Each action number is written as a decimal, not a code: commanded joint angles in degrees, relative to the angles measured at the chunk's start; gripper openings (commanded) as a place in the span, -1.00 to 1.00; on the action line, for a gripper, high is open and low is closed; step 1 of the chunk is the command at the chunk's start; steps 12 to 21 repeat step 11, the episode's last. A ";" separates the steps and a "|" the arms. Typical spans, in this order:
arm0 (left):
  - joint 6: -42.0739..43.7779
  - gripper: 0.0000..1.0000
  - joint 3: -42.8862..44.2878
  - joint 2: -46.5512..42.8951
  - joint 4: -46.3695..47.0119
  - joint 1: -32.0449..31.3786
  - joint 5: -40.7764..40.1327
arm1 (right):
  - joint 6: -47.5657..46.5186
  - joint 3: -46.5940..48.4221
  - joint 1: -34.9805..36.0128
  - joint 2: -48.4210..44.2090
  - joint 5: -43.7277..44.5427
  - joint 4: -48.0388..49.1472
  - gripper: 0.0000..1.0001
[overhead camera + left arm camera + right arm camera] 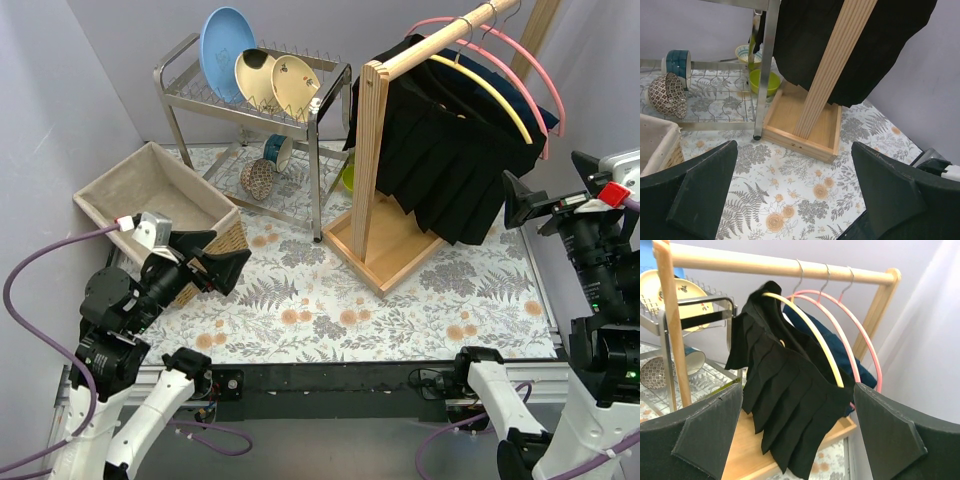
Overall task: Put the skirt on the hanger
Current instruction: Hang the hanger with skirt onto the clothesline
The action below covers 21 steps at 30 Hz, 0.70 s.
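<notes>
At the far right of the table, a black pleated skirt (450, 150) hangs draped over a yellow hanger (490, 92). The hanger's hook sits on the round rail (440, 38) of a wooden clothes rack (368, 160). The skirt's waist is bunched on the hanger arm nearer the rack's upright post. Its pleats fall at a slant, with the hem above the rack's shallow wooden base tray (390, 250).

Just behind the yellow hanger on the same rail hang two pink hangers (520, 60). A dark blue garment (840, 350) hangs there too; which hanger carries it is unclear.

The right gripper (798, 390) is raised near the skirt's right side, apart from it. Its jaws are spread wide and hold nothing.

The left gripper (218, 258) hovers high at the near left of the table, well apart from the rack. It points toward the rack, and its jaws are also spread wide and hold nothing.

Beside the left gripper sits a woven basket (150, 195) with a pale cloth liner.

At the back stands a metal dish rack (250, 95). It holds a blue plate (225, 40) and two cream plates (275, 78) on edge, with patterned bowls (262, 178) on the shelf below. A green bowl (764, 81) lies between the dish rack and the clothes rack.

A fern and flower print cloth covers the table (380, 310).
</notes>
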 commanded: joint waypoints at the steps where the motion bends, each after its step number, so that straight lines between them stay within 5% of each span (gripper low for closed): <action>1: -0.39 0.96 2.00 -0.75 -3.91 -0.06 -1.67 | 2.86 -1.60 -0.09 -1.82 4.36 0.02 0.97; 21: -0.65 0.96 2.79 -1.72 -5.40 -0.06 -2.46 | 2.07 -5.29 0.00 -5.95 4.10 0.81 0.96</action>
